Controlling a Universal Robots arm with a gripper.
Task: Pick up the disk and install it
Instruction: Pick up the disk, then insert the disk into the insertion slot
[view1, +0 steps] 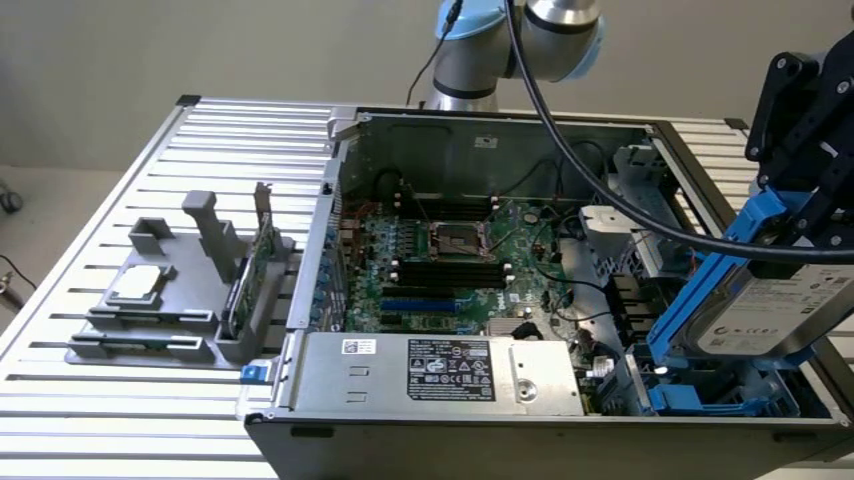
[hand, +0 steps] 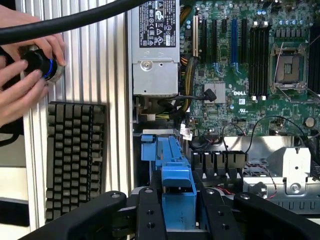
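The disk (view1: 777, 310), silver-grey with a white label and blue carrier rails, hangs tilted at the exterior view's right, above the front corner of the open computer case (view1: 400, 420). My gripper (view1: 801, 262) is shut on its upper end. In the wrist view the black fingers (hand: 150, 212) clamp the blue rail of the disk (hand: 177, 182) from both sides. Just below the disk sits the drive bay with blue plastic parts (view1: 694, 398).
A grey labelled power-supply box (view1: 441, 370) lies along the case front, the motherboard (view1: 454, 260) behind it. A grey fixture (view1: 160, 300) with a small silver chip (view1: 140, 285) stands at the exterior view's left. A person's hands (hand: 25, 75) turn a knob near a keyboard (hand: 75, 155). A black cable (view1: 601, 170) trails to the gripper.
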